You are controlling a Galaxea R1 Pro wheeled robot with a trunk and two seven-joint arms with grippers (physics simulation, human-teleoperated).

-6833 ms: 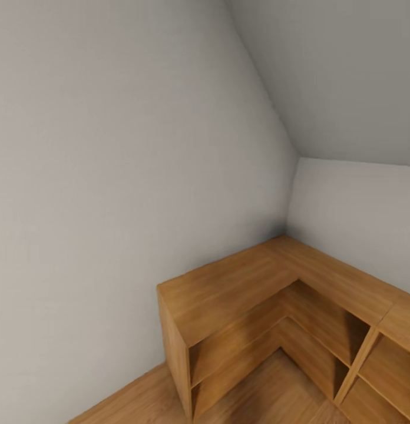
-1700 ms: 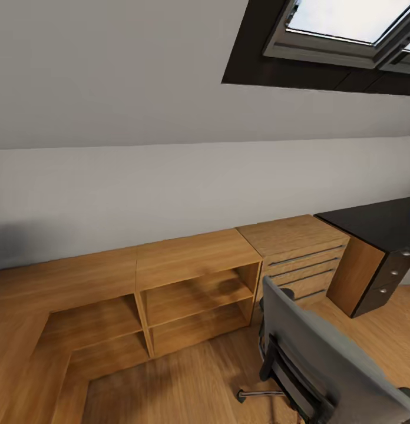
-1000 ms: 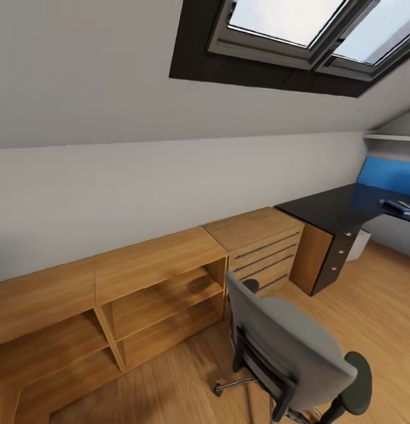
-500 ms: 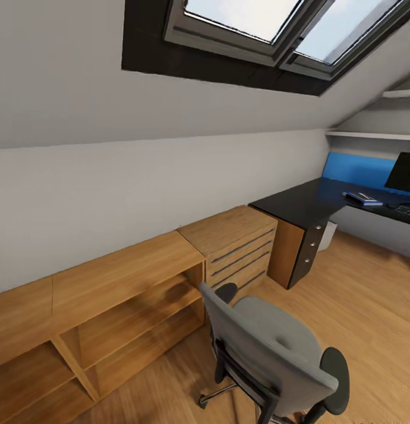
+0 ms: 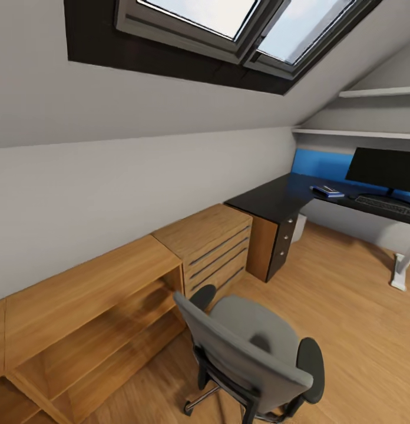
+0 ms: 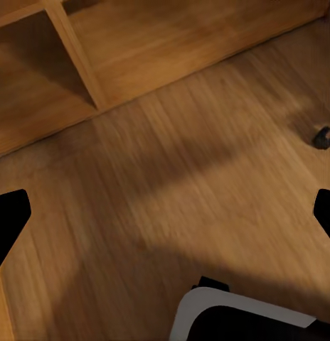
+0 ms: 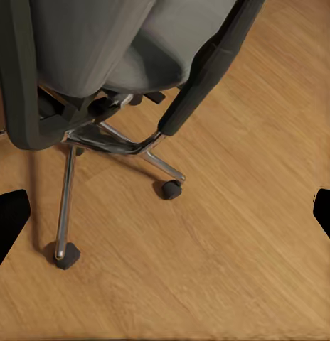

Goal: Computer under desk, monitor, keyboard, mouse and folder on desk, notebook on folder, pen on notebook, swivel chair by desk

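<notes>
1 head view: monitor (image 5: 383,169), keyboard (image 5: 386,205); wrists: floor (image 6: 172,199).

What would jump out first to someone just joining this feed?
The grey swivel chair stands in the foreground on the wood floor, apart from the desk. Further right, the dark desk carries the monitor and keyboard. Skylights cut across the sloped ceiling above.

bright skylight (image 5: 228,23), soft shadows, sharp render
</notes>
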